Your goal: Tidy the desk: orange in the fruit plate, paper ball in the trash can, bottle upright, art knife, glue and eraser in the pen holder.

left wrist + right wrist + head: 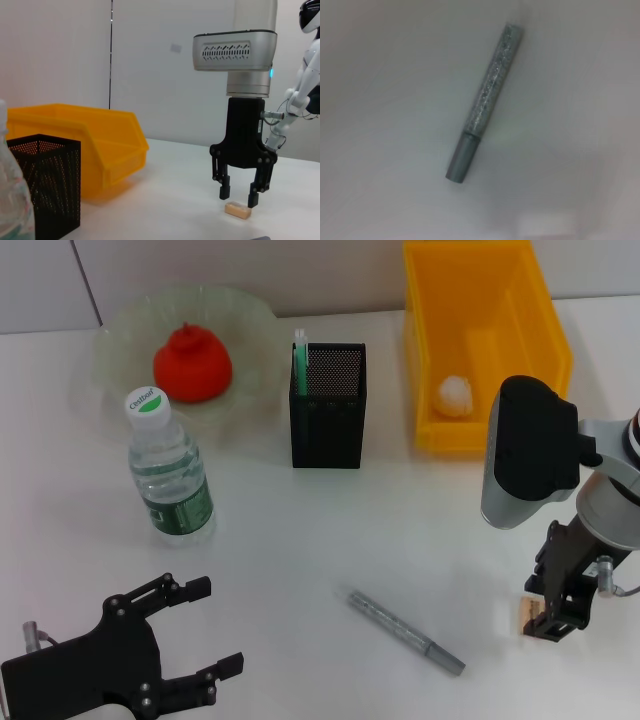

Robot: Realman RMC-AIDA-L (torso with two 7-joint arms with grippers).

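A: Which step would you say is in hand?

B: The eraser, I'd judge. The right gripper [239, 196] hangs straight down over the worktop [330, 540] with its jaws parted, and the small tan eraser [237, 210] lies flat just below the tips, more under one jaw than centred in the gap. Nothing is held.

A: And the other jobs?

B: The orange [192, 362] sits in the fruit plate [120, 325], the paper ball [456, 395] lies in the yellow bin [480, 280] that serves as trash can, and the water bottle [168, 478] stands upright. A green-and-white stick, probably the glue [300, 360], stands in the black mesh pen holder [328, 405]. The silver art knife [405, 632] lies on the worktop, well off to one side of the right jaws, towards the left arm.

A: So what does the next move call for?

B: Shifting a little so the eraser sits between the jaws, lowering, closing on its short sides, then carrying it to the pen holder. It is low and small, so the tips must come almost to the surface.

A: The left gripper [185, 635]?

B: Parked low, near edge, jaws spread wide, empty.

A: Any writing?

B: A green word on the bottle's cap; I can't read it with any confidence. The bottle's green label is illegible.
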